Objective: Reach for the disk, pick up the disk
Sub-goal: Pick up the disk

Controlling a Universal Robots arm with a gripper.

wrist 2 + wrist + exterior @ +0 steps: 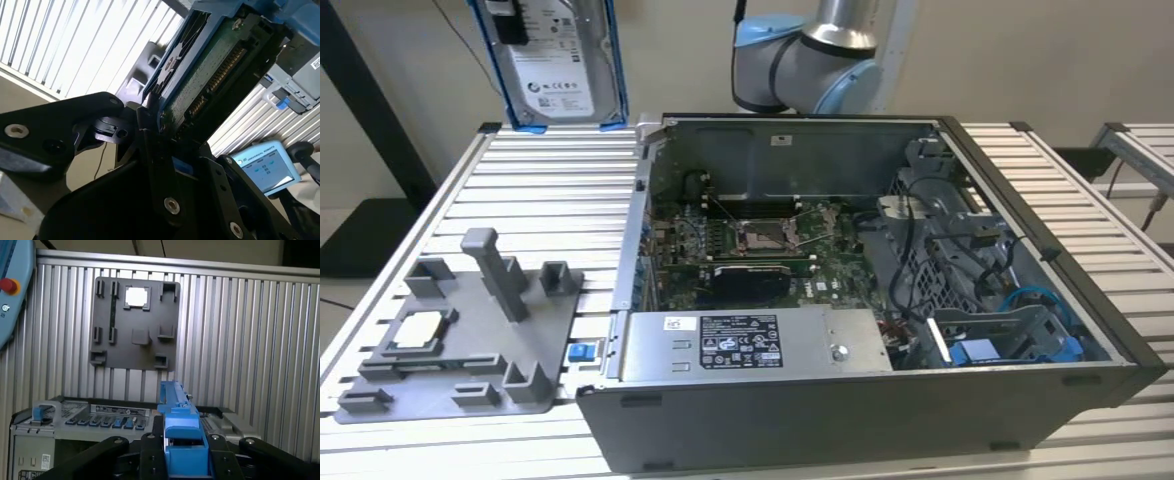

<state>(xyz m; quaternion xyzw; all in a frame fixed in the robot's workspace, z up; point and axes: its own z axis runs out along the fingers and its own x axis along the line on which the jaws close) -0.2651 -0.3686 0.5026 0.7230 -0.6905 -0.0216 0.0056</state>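
The pincer [184,447] is clenched on the disk [567,72], gripping its blue frame. The disk hangs upright above the ribbed counter [534,190], toward the exterior view's left of the open computer case [854,400].

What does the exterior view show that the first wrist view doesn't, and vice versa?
Exterior view, not first wrist view: the robot arm and the motherboard. First wrist view, not exterior: a teach pendant with a red button. Both: the disk, clamped in the pincer above the slatted table, the computer case, and the grey fixture carrying a silver chip.
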